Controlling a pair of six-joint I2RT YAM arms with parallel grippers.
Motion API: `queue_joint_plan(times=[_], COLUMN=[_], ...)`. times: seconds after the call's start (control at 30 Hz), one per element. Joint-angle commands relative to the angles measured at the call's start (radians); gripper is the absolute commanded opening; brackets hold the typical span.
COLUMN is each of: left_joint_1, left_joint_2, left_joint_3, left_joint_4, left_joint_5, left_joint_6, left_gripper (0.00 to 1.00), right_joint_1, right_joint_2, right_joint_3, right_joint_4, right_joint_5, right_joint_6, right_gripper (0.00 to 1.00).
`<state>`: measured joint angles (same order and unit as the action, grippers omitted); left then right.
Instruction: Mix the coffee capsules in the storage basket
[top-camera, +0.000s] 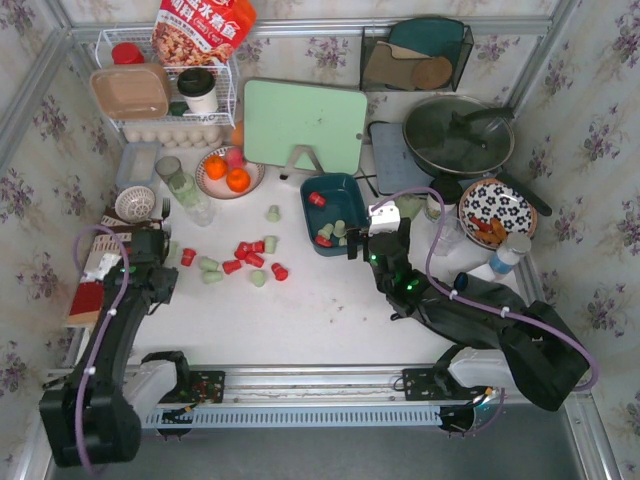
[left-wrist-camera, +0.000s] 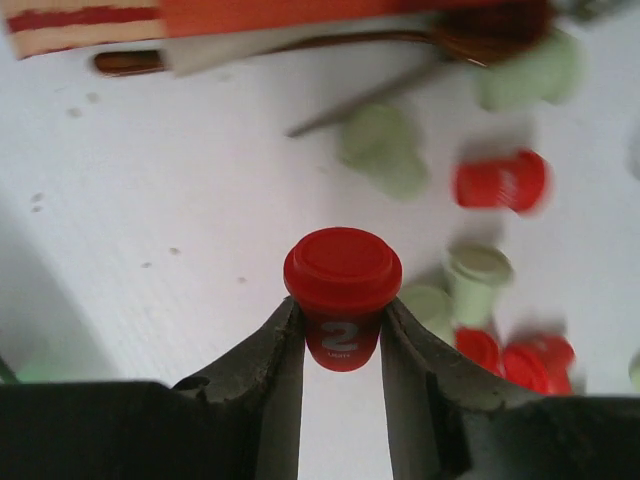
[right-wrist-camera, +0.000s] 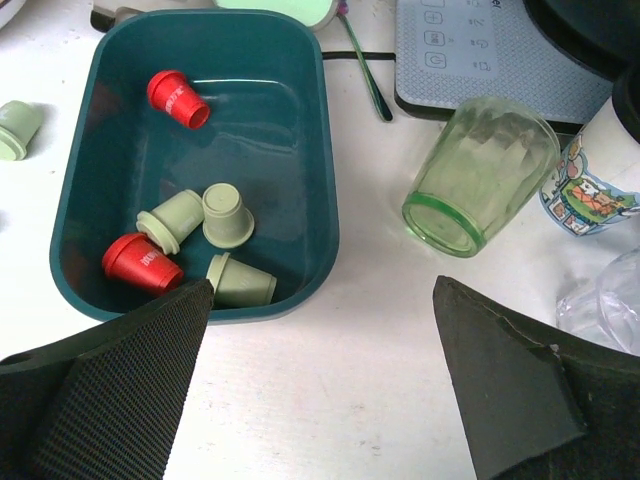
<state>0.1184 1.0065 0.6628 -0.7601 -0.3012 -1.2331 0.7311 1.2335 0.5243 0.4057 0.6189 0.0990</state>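
My left gripper (top-camera: 177, 259) (left-wrist-camera: 340, 312) is shut on a red coffee capsule (left-wrist-camera: 342, 290) marked "2", at the left end of a scatter of red and pale green capsules (top-camera: 245, 260) on the white table. More loose capsules (left-wrist-camera: 480, 275) lie beyond it, and a lone green one (top-camera: 273, 213) lies farther back. The dark teal storage basket (top-camera: 345, 190) (right-wrist-camera: 300, 150) holds two red capsules (right-wrist-camera: 178, 98) and three green ones (right-wrist-camera: 225, 214). My right gripper (top-camera: 360, 243) (right-wrist-camera: 320, 290) is open and empty, just off the basket's near right corner.
A green glass cup (right-wrist-camera: 480, 175) stands upright right of the basket. A plate of oranges (top-camera: 228, 172), a white wire rack (top-camera: 165, 90), a green cutting board (top-camera: 303, 125), a lidded pan (top-camera: 458, 135), a patterned bowl (top-camera: 497, 212) and a bottle (top-camera: 508, 255) ring the work area.
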Motion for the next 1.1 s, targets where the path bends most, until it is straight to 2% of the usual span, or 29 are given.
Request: queue_joint_plan(times=[0.0,0.13,0.23,0.33,0.47,0.6,0.77,0.93,1.07], left_joint_1=[-0.168,-0.304,-0.421,-0.555,-0.676,-0.713,-0.744,-0.768,-0.783], left_joint_2=[-0.061,-0.018,0.070,0.195,0.457,0.711,0.933,1.065,1.106], left_joint_3=[0.060,0.125,0.176,0.266,0.454,0.646,0.837,0.990,1.042], left_joint_4=[0.011,0.146,0.291,0.437,0.515,0.558,0.618,0.577,0.488], left_joint_5=[-0.143,-0.111,-0.080,-0.042,0.016,0.167,0.342,0.353,0.279], left_joint_6=[0.096,0.226,0.360,0.518,0.679,0.727,0.763,0.764,0.764], left_gripper=[0.27,0.30,0.33,0.34,0.35,0.35,0.35,0.38,0.50], right_joint_1=[0.001,0.000,0.000,0.000,0.001,0.001,0.001,0.001,0.000], right_joint_2=[0.007,0.005,-0.001,-0.021,-0.039,-0.042,-0.040,-0.050,-0.060], right_joint_3=[0.005,0.004,0.005,-0.003,-0.024,-0.031,-0.030,-0.030,-0.032], right_joint_4=[0.009,0.013,0.011,0.015,0.044,0.057,0.058,0.053,0.050], right_joint_5=[0.026,0.035,0.044,0.047,0.060,0.065,0.067,0.063,0.055], right_joint_6=[-0.002,-0.005,-0.010,-0.011,-0.013,-0.010,-0.010,-0.009,-0.004], right_gripper=[1.00,1.00,1.00,1.00,1.00,1.00,1.00,1.00,1.00])
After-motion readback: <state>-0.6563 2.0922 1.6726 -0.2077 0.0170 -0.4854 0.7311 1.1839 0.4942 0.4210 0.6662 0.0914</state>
